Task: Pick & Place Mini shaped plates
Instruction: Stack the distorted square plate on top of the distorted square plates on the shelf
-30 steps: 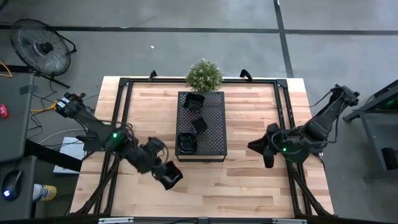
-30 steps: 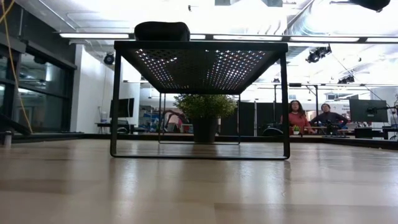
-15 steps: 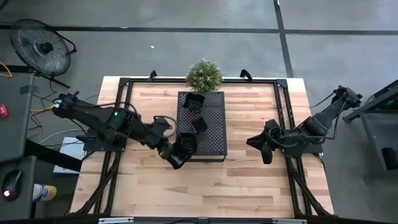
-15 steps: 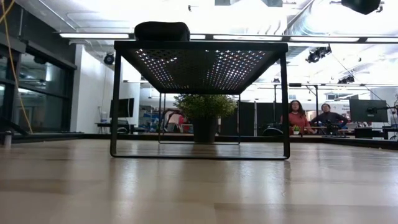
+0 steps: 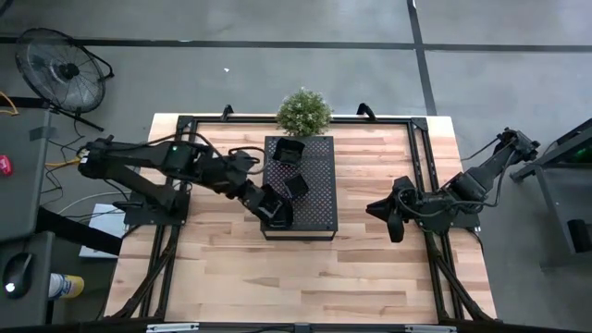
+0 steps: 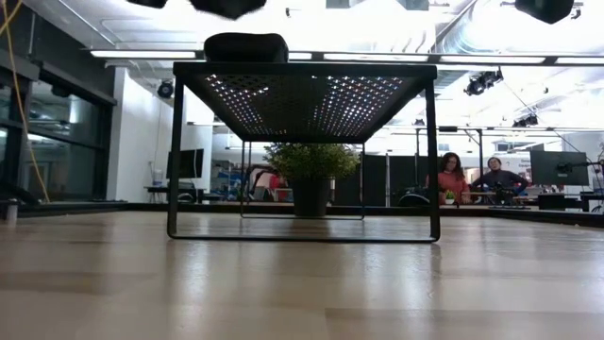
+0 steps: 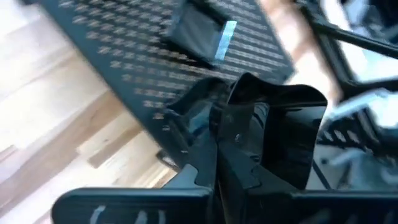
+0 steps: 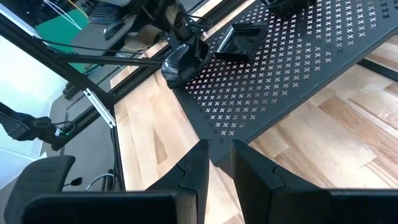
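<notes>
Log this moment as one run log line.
left gripper: shut on mini plate, over perforated tray | right gripper: waiting, empty, right of tray

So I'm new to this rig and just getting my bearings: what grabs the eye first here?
The black perforated tray at the table's middle, with small black plates on it. The left gripper is over its near-left corner, shut on a mini plate. The right gripper waits right of the tray.

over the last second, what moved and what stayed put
The left gripper, shut on a mini plate, swung from the bare wood near the table's front up over the front-left corner of the perforated tray. The right gripper barely moved, holding nothing visible. The plates on the tray and the plant stayed put.
</notes>
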Robot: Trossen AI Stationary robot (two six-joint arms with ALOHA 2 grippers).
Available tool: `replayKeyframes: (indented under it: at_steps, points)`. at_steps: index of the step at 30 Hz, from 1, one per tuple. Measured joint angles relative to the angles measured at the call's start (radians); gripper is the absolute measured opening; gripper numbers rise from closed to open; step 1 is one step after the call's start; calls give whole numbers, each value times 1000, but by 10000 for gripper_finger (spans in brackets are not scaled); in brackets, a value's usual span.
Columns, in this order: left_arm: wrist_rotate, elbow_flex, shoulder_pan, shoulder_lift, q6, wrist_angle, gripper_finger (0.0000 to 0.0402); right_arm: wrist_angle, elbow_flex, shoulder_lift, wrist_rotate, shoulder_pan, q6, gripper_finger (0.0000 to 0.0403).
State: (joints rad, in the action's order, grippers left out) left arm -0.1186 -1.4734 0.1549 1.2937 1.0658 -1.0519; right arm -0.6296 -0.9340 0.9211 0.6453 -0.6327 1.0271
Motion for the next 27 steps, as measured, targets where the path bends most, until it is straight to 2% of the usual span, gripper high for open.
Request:
replayKeyframes:
  at_steps: [8,14,18,27]
  points:
    - [-134,1,-2,22,70,-9,0,3,0,0,1,0,-1,62]
    - [-143,1,-115,21,25,64,0,3,0,0,4,0,-15,62]
    - [-102,1,-208,35,-26,107,0,3,0,0,4,0,-14,62]
    - [85,2,-462,88,-152,193,0,6,0,0,-2,0,-9,62]
